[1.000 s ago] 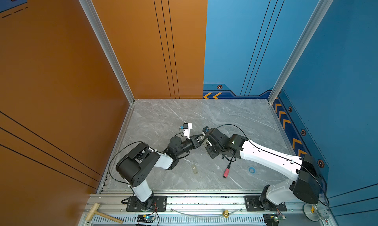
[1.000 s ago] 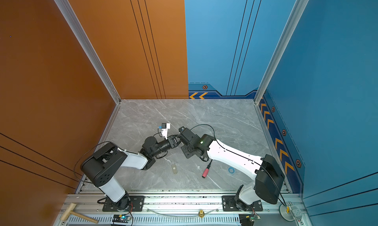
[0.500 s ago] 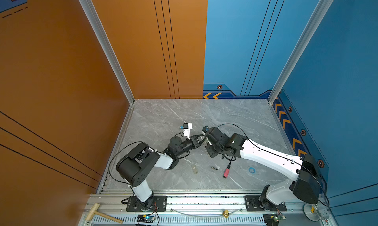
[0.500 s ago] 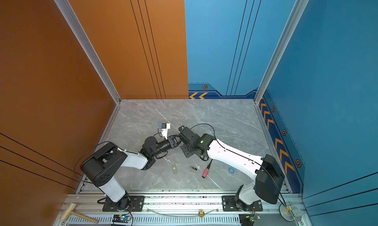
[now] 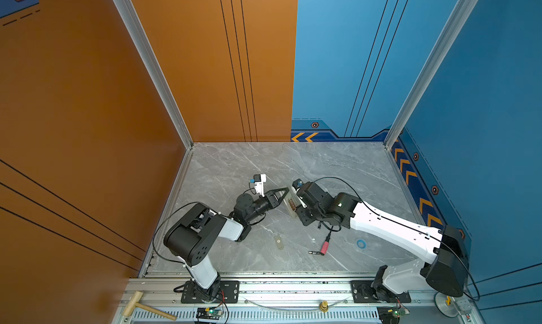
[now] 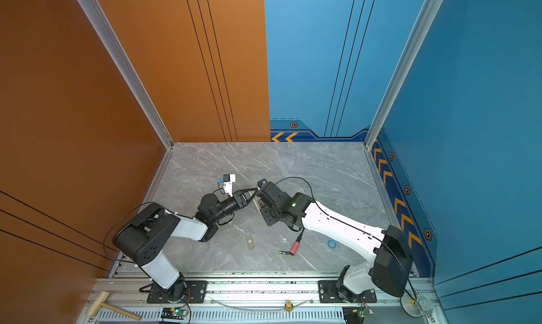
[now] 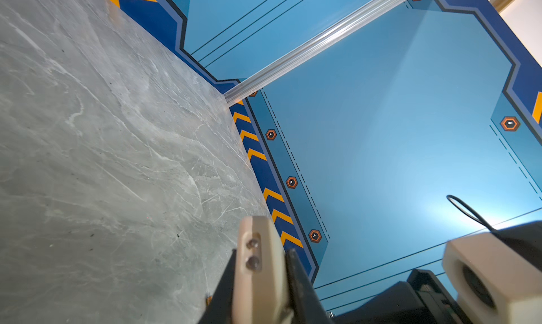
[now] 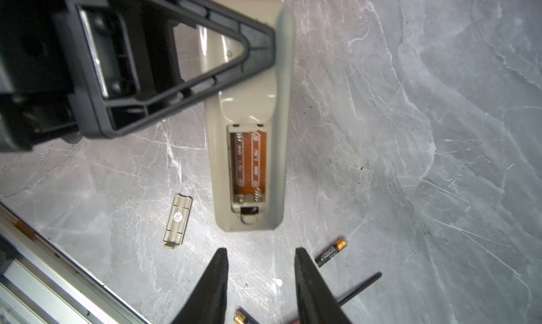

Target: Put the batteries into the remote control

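Note:
My left gripper is shut on the remote control and holds it off the marble table. The remote's beige back faces up. Its battery recess stands uncovered, with nothing in it. My right gripper is open just past the remote's recess end, with nothing between its fingers. In both top views its fingers are hidden under the wrist. One battery lies on the table beside a fingertip. Another battery lies by the screwdriver's pink handle.
The beige battery cover lies on the marble table in front of the remote. A pink-handled screwdriver lies under my right arm, and a blue ring sits to its right. The metal front rail borders the table.
My right gripper's jaws have widened. A battery absent from the table a second ago showed near the remote half a second ago and now lies by the pink handle. The left arm has moved a little sideways.

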You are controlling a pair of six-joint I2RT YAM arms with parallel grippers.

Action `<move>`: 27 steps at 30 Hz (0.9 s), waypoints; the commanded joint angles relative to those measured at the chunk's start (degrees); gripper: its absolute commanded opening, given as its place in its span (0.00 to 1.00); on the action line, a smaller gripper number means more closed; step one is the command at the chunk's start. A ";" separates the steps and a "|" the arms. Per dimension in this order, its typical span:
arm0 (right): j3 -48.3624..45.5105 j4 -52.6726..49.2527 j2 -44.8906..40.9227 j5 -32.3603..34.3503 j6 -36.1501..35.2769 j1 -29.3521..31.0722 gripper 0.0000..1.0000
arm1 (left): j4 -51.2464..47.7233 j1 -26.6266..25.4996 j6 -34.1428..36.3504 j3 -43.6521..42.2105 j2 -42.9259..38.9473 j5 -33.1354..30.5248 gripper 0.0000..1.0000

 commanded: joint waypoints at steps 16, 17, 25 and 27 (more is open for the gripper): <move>-6.69 -7.86 -2.58 -6.20 4.59 -2.21 0.50 | 2.19 4.52 0.85 -6.27 -6.54 5.70 0.00; -6.78 -8.79 -2.46 -6.69 4.59 -1.88 0.51 | 2.23 5.25 0.68 -7.07 -7.43 6.22 0.00; -7.90 -13.13 -0.07 -8.19 4.59 1.81 0.53 | 1.22 10.57 -0.65 -11.48 -12.77 10.61 0.00; -8.00 -13.06 1.38 -8.78 4.35 2.39 0.53 | 0.97 11.10 -0.74 -12.17 -13.94 10.85 0.00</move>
